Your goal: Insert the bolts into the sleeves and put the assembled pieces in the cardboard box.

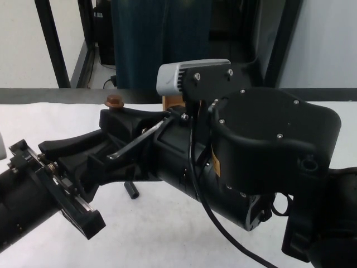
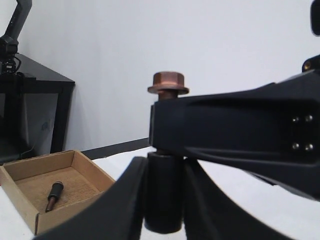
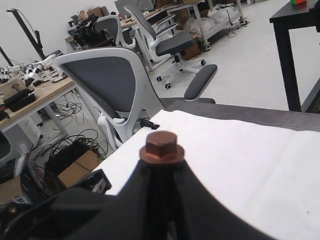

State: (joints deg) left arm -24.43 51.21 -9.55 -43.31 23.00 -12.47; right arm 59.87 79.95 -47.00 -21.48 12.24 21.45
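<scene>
A bolt with a copper-coloured head (image 2: pixel 168 83) stands upright, and my right gripper (image 2: pixel 161 122) is shut on its shank just under the head. Directly below it, a black sleeve (image 2: pixel 163 195) is upright with my left gripper (image 2: pixel 164 165) shut on it. The right gripper's finger hides where bolt and sleeve meet. The right wrist view looks down on the bolt head (image 3: pixel 161 146) between my right gripper's fingers (image 3: pixel 161 175). In the high view the bolt head (image 1: pixel 115 101) sits at the tip of the right gripper (image 1: pixel 116 120). The cardboard box (image 2: pixel 20 172) lies behind on the white bench.
One assembled bolt and sleeve (image 2: pixel 54 194) lies inside the box. A loose black sleeve (image 1: pixel 132 190) rests on the white bench under the arms. The two arms (image 1: pixel 251 156) cover most of the bench in the high view. An office chair (image 3: pixel 115 85) stands beyond the bench edge.
</scene>
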